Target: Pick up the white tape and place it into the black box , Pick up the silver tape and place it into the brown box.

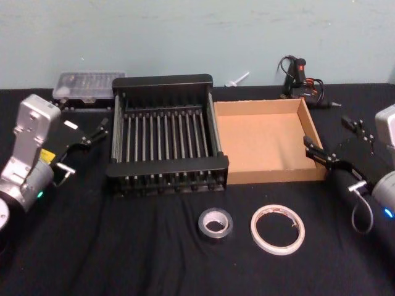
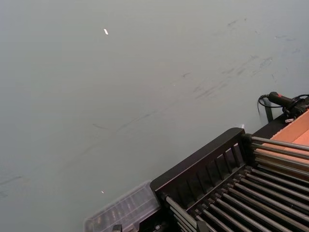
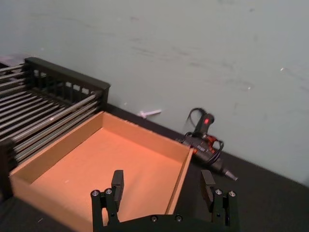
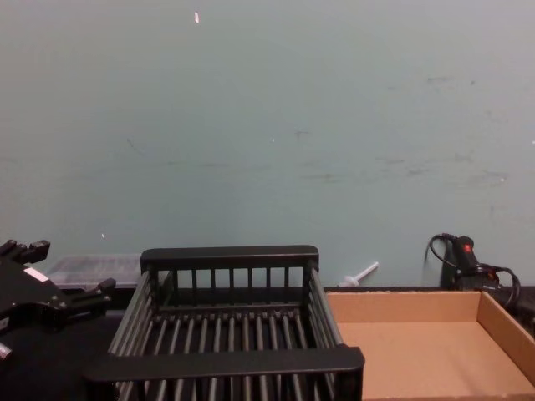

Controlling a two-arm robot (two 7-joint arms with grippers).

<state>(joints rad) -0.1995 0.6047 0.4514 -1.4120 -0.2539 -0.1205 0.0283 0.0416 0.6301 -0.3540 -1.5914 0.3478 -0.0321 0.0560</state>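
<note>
White tape (image 1: 278,229) with red-orange inner print, dull grey-silver tape (image 1: 215,223), black slatted box (image 1: 165,140), tan box (image 1: 264,141).

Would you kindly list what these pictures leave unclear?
- White tape, head view: red-orange core print too small to read.
- Brown box, chest view: front cut off by the lower edge.
- Clear case, head view: contents blurred behind its lid.

Black table (image 1: 154,259): 2 boxes, 2 tapes.
</note>
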